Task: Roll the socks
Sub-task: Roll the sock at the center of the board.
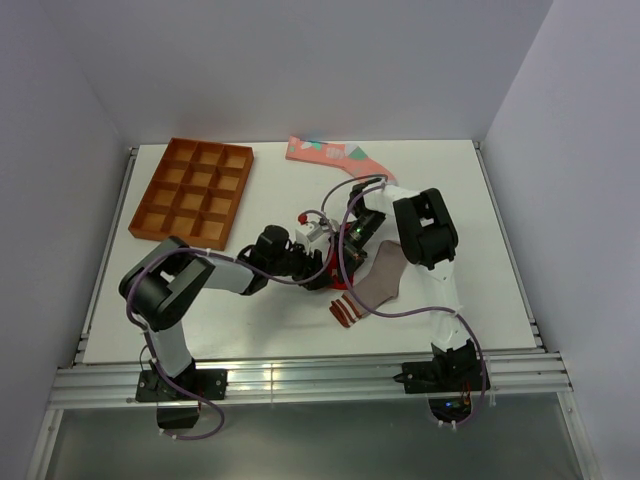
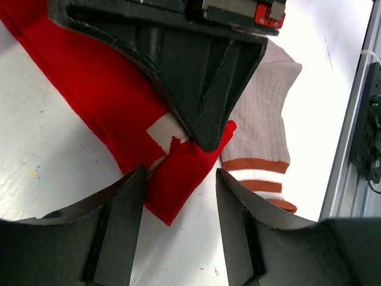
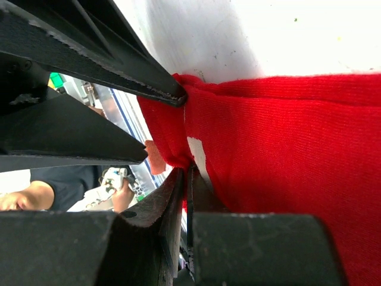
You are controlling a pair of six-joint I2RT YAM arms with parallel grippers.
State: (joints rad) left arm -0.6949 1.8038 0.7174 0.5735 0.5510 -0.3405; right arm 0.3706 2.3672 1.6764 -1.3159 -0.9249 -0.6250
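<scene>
The red sock [image 2: 89, 83] with a white mark lies flat on the table, its folded corner [image 2: 178, 179] between my left gripper's [image 2: 180, 173] open fingers. My right gripper [image 3: 189, 173] is shut on a fold of the red sock [image 3: 286, 149], and it shows as a black wedge [image 2: 196, 77] in the left wrist view. The grey-brown sock [image 2: 262, 113] with a striped cuff lies right beside the red one. In the top view both grippers [image 1: 312, 266] [image 1: 343, 245] meet over the red sock [image 1: 322, 279], with the grey-brown sock [image 1: 382, 280] to the right. The salmon-pink sock [image 1: 325, 154] lies at the back.
An orange compartment tray [image 1: 195, 190] sits at the back left of the white table [image 1: 470, 210]. A metal rail [image 2: 351, 149] runs along the table's near edge. Cables loop over the right arm [image 1: 425, 230].
</scene>
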